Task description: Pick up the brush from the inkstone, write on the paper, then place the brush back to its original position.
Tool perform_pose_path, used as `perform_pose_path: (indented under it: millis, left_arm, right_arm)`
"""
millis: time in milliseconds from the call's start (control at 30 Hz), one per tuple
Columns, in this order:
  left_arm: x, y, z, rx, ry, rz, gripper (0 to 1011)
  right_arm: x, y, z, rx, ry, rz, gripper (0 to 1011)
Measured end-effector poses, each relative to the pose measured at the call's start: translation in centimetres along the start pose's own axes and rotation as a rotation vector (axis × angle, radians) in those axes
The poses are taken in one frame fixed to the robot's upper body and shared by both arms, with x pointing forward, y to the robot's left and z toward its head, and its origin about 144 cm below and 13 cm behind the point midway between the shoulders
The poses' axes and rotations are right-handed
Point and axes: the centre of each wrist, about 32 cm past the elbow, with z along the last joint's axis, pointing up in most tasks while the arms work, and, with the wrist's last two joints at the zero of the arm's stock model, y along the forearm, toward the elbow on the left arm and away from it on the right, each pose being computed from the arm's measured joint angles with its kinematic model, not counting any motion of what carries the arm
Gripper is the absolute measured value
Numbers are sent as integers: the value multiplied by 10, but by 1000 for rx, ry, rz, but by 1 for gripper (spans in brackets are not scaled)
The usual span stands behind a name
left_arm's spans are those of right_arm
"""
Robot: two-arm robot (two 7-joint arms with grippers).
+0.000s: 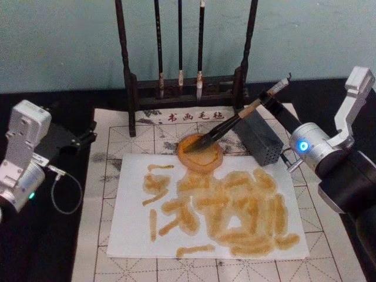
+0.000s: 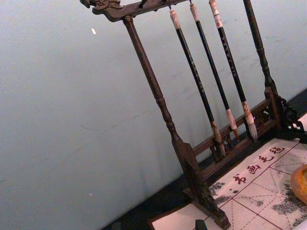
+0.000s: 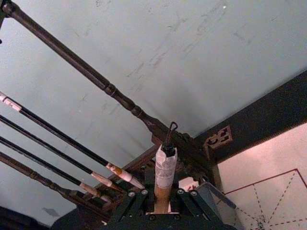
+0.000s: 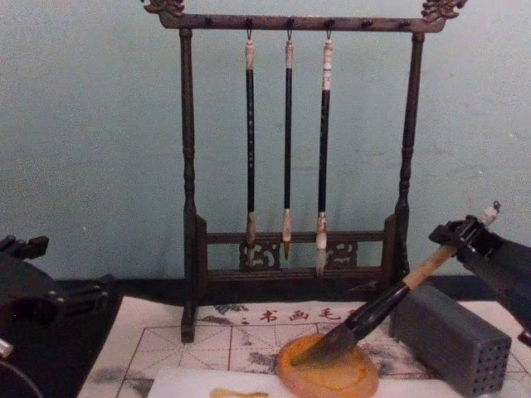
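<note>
The head view looks down from above onto the paper (image 1: 205,205) and mat. The chest view sits low, facing the brush rack (image 4: 297,149) across the desk. Each wrist view looks past its own pincer, close up, toward that rack (image 2: 192,120) and the wall — the rack appears in all four.

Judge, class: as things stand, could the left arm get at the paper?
Probably yes. The left gripper sits parked beside the mat's left edge, and the paper lies just inboard with nothing between them. The right gripper holds the brush over the inkstone, well clear.
</note>
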Motion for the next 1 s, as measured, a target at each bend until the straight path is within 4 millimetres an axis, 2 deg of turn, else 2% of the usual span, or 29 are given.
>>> perform_pose_path:
  millis: [67, 167, 333, 400, 533, 567, 633, 667, 767, 933, 1000]
  left_arm:
    - [0, 0, 0, 0, 0, 0, 1001]
    - [0, 0, 0, 0, 0, 0, 1001]
    - [0, 0, 0, 0, 0, 0, 1001]
    - [0, 0, 0, 0, 0, 0, 1001]
    - [0, 0, 0, 0, 0, 0, 1001]
    - [0, 0, 0, 0, 0, 0, 1001]
    - [0, 0, 0, 0, 0, 0, 1001]
    - [0, 0, 0, 0, 0, 0, 1001]
    - [0, 0, 0, 0, 0, 0, 1001]
    - [0, 0, 0, 0, 0, 0, 1001]
    - [0, 0, 0, 0, 0, 0, 1001]
  right_arm:
    - [0, 0, 0, 0, 0, 0, 200]
    - [0, 0, 0, -1, 0, 1, 283]
    - [0, 0, 0, -1, 0, 1, 459]
    - [0, 0, 0, -1, 0, 1, 491]
    - [0, 0, 0, -1, 0, 2, 621]
    - [0, 0, 0, -1, 0, 2, 678]
    - [0, 0, 0, -1, 0, 2, 719]
    - [0, 0, 0, -1, -1, 2, 774]
    - [0, 0, 0, -1, -1, 2, 826]
    - [0, 0, 0, -1, -1, 2, 980]
    - [0, 0, 0, -1, -1, 2, 1002]
